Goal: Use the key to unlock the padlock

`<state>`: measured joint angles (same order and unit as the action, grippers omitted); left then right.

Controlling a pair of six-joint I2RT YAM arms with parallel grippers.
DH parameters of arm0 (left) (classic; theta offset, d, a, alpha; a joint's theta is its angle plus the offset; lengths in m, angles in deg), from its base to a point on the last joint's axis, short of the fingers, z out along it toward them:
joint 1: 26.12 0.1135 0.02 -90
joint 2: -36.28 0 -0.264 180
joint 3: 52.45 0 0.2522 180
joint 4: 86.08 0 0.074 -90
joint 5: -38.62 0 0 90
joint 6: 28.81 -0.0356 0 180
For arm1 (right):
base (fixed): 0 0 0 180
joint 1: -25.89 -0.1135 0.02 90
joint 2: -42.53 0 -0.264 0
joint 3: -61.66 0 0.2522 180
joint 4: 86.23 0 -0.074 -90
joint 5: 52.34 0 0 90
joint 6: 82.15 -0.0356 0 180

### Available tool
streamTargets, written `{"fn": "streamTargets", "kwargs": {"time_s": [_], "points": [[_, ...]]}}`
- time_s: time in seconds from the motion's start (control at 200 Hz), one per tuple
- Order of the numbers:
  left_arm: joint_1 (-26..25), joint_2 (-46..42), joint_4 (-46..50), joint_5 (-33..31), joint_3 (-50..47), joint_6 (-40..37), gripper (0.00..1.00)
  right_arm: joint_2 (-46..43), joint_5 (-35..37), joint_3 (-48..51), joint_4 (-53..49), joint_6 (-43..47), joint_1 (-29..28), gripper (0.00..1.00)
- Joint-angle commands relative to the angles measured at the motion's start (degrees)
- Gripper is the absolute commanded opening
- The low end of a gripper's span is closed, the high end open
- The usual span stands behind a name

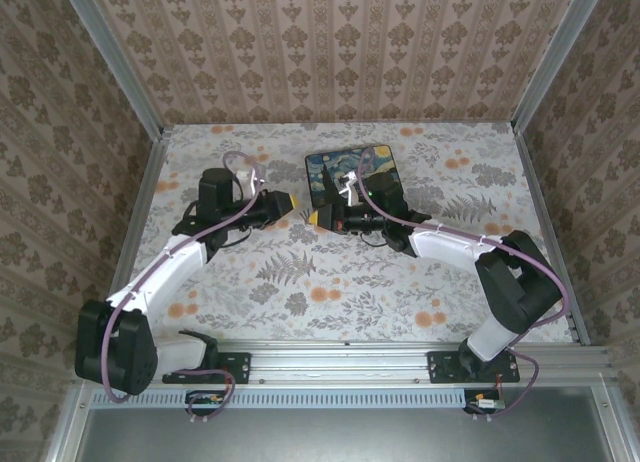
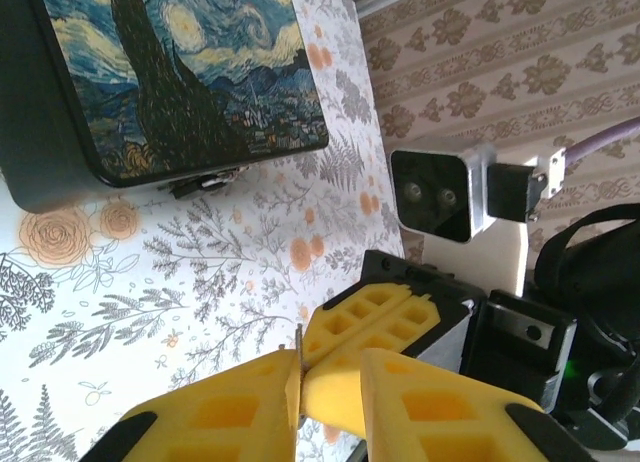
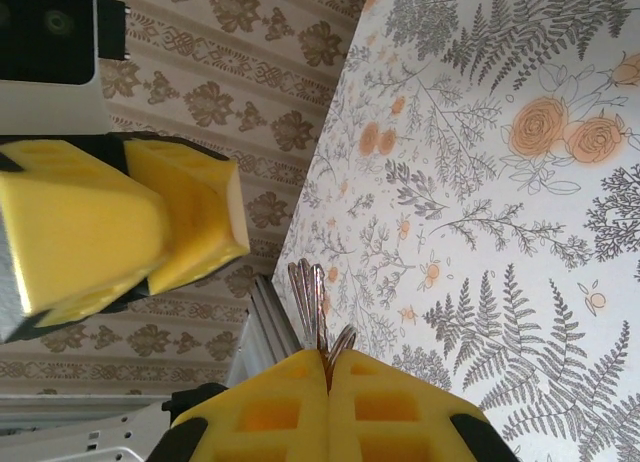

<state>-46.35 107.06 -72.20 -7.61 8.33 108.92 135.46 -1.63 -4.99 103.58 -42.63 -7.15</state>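
I see the right gripper (image 3: 328, 357) at the bottom centre of its wrist view, fingers pressed together on a silver key ring (image 3: 312, 290) that sticks out above them. The left gripper (image 2: 330, 362) faces it tip to tip mid-table, its fingers slightly apart with a thin metal sliver (image 2: 298, 372) against one. I cannot tell whether it grips that sliver. The starry-night box (image 2: 180, 72) lies upper left in the left wrist view. A small metal fitting (image 2: 205, 182) hangs at its lower edge, and I cannot tell whether that is the padlock.
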Motion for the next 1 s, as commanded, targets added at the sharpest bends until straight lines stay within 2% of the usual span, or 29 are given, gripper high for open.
{"fn": "streamTargets", "kwargs": {"time_s": [0.0,0.305,0.62,0.835,0.995], "points": [[-0.43,0.80,3.30,1.57,1.63,-4.10,0.23,-2.23,-1.71,-1.17,0.07,0.82,0.34,0.01],[-1.74,2.69,3.79,2.46,2.34,-5.62,0.21,-2.57,-1.85,-1.10,1.20,-0.32,0.34,0.01],[-1.67,2.96,3.46,2.53,2.45,-5.52,0.10,-2.57,-1.77,-0.97,1.30,-0.55,0.34,0.00],[-1.60,2.96,3.31,3.12,2.13,-5.71,0.16,-2.31,-2.13,-1.08,1.83,-0.71,0.34,0.00],[-1.64,3.26,3.31,3.17,2.53,-5.88,0.16,-2.13,-2.45,-1.05,2.07,-0.86,0.34,0.00]]}}
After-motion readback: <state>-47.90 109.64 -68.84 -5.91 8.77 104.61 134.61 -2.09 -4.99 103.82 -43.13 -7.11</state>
